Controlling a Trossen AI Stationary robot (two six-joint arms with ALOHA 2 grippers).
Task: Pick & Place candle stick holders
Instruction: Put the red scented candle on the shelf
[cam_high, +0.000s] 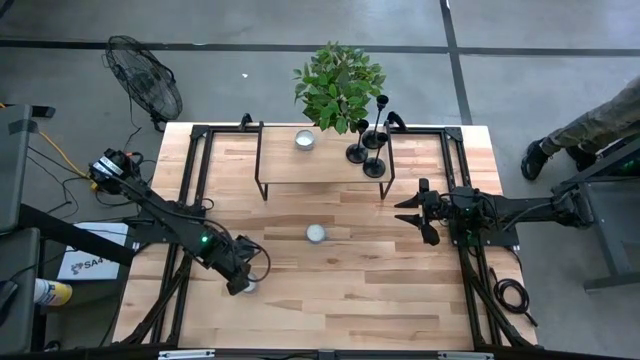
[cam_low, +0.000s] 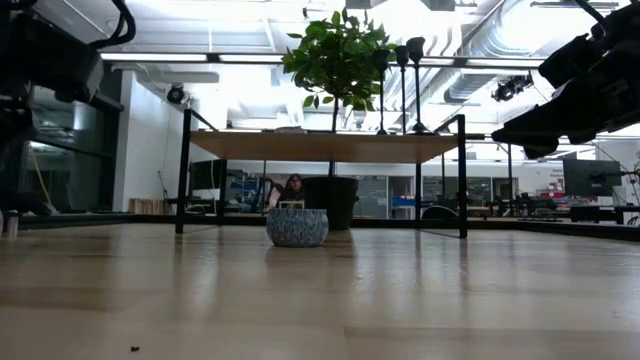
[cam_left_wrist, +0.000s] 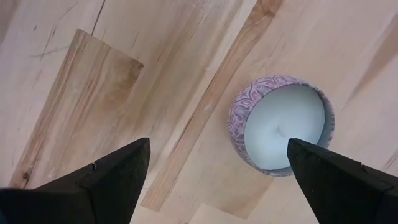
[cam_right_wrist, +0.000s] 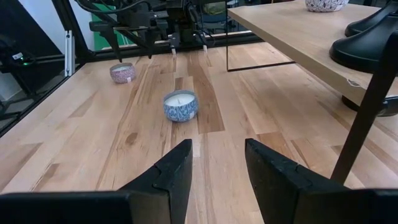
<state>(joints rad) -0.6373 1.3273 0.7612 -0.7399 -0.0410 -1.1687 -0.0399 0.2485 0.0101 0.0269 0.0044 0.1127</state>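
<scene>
While the three holders (cam_high: 368, 148) stand on the shelf (cam_high: 280, 160) beside the plant (cam_high: 338, 85), the left gripper (cam_high: 240, 283) hangs spread over a candle (cam_left_wrist: 281, 124) before the shelf; the right gripper (cam_high: 421, 213) waits right of it, fingers apart, empty.

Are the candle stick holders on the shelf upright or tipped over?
Upright: all three candle stick holders stand on their round bases on the raised shelf, stems vertical beside the plant.
</scene>
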